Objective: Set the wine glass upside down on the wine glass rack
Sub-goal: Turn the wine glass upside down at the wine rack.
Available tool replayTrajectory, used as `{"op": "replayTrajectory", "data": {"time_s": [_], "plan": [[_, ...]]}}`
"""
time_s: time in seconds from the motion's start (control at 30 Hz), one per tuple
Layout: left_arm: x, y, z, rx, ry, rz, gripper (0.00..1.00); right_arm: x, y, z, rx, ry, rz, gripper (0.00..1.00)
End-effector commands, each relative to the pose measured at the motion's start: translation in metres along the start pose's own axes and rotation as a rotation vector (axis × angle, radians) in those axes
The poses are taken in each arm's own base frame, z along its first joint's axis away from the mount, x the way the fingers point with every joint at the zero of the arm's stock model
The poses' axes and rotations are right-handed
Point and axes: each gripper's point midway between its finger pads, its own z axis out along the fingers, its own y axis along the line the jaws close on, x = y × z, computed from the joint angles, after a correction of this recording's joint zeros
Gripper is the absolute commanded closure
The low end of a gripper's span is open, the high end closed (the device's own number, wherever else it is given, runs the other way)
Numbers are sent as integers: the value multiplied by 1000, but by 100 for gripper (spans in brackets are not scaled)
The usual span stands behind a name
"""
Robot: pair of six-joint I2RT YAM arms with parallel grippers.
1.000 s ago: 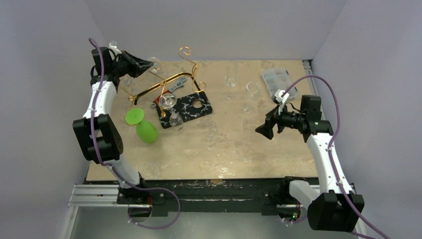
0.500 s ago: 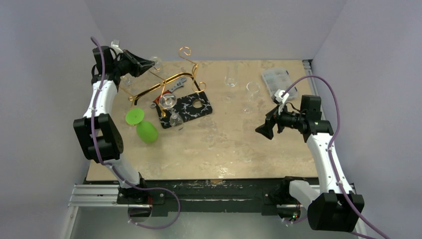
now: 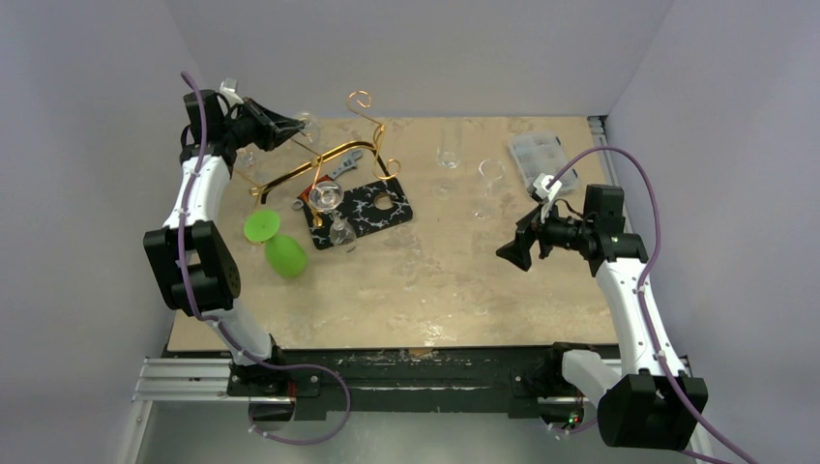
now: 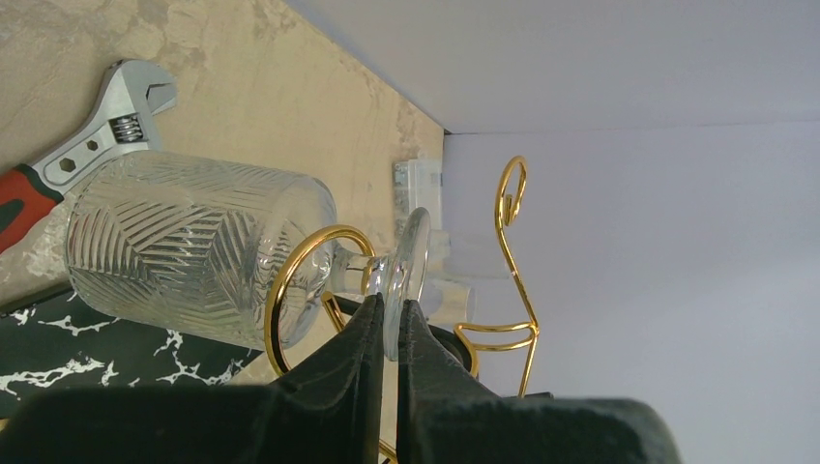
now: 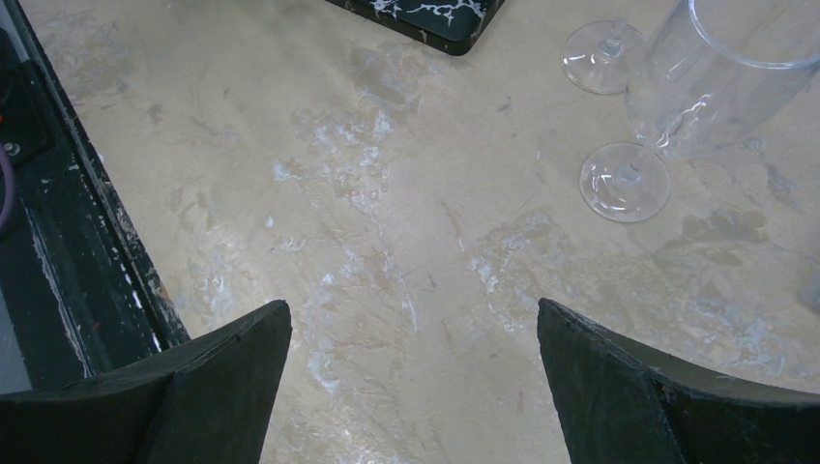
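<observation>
Left tool (image 4: 389,311) is clamped right down on the wine glass (image 4: 193,246), its pads nipping the thin round foot edge-on, one either side. That's a sensible hold: it leaves the stem and bowl free out ahead of the tool. The stem sits inside a curled loop of the rack (image 4: 330,230) just beyond the fingertips. The bowl is out past that loop, pointing toward the worktop (image 5: 387,242), so the glass looks inverted to me.

I'd call this the hanging step, where the foot has to come to rest on the wire with the bowl below. Whether the foot already bears on the loop, I can't tell.

The bowl is thick clear glass, a squat cylinder with a rounded shoulder, cut all over with slanted ribs in a herringbone. The foot is a smooth, slim disc. The rack is thin polished gold wire with scroll ends, so it's hard glass on slick metal and likely to slide or chime if nudged.

Beyond the bowl lies a silver adjustable wrench (image 4: 92,145) with a red grip. Beside it is a black board (image 4: 58,358) veined in white. The worktop itself is matt, mottled beige, like stone.

Right tool (image 5: 411,307) hangs over bare worktop, spread wide, gripping nothing. A clear stemmed glass (image 5: 627,182) stands ahead of it, off to one side
</observation>
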Motion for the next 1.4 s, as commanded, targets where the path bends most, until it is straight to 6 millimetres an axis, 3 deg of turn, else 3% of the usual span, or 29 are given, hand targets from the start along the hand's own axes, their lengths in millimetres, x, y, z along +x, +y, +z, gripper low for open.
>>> {"op": "replayTrajectory", "data": {"time_s": [0.0, 0.4, 0.87, 1.37], "plan": [[2, -29, -7, 79, 11, 76, 100, -12, 1, -5, 7, -22, -45, 4], [17, -22, -14, 61, 35, 58, 99, -13, 1, -6, 7, -24, -49, 4], [27, -29, -23, 59, 61, 73, 70, -14, 3, -7, 8, -28, -56, 4], [41, -35, -40, 52, 62, 108, 51, -15, 4, -8, 10, -33, -65, 4]]}}
